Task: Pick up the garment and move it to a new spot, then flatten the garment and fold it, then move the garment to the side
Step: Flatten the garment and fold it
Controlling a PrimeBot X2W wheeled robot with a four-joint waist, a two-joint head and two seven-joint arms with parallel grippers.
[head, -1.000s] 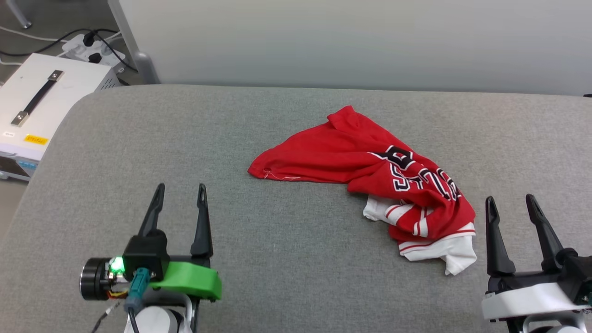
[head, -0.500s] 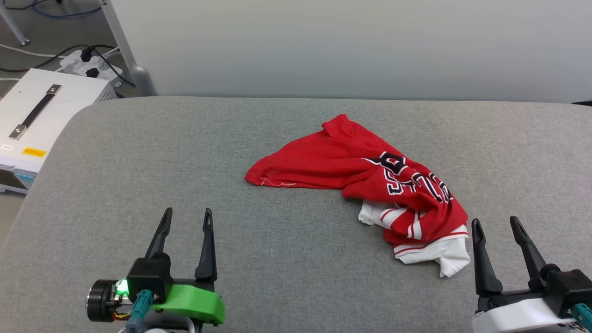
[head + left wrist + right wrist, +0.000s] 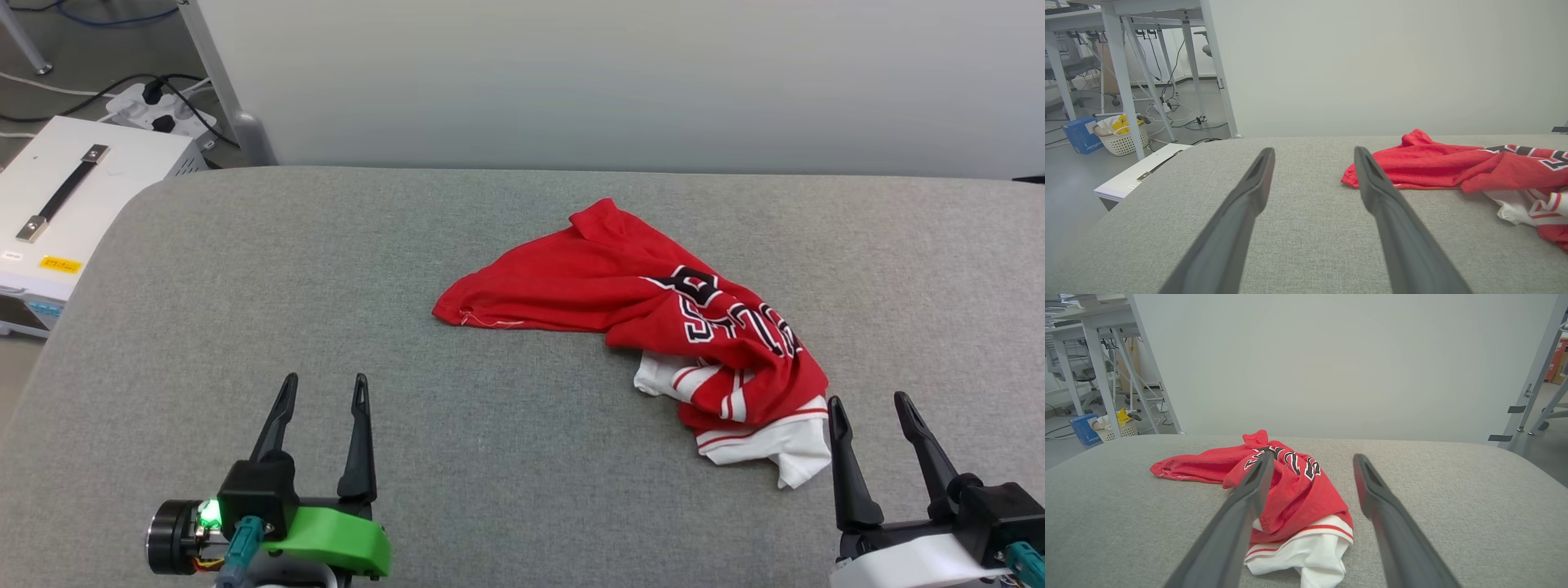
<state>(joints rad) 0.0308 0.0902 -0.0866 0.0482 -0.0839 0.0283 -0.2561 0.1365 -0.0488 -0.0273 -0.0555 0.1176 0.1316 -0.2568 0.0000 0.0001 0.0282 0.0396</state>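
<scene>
The view shifts and both claws sink a little; left claw (image 3: pixel 324 380) and right claw (image 3: pixel 867 398) stay spread, empty, shirt (image 3: pixel 604 286) crumpled at 11 o'clock of the right: pickup unstarted.

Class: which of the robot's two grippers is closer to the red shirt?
The right gripper: it stands just beside the white sleeve of the shirt, while the left gripper sits well apart.
</scene>
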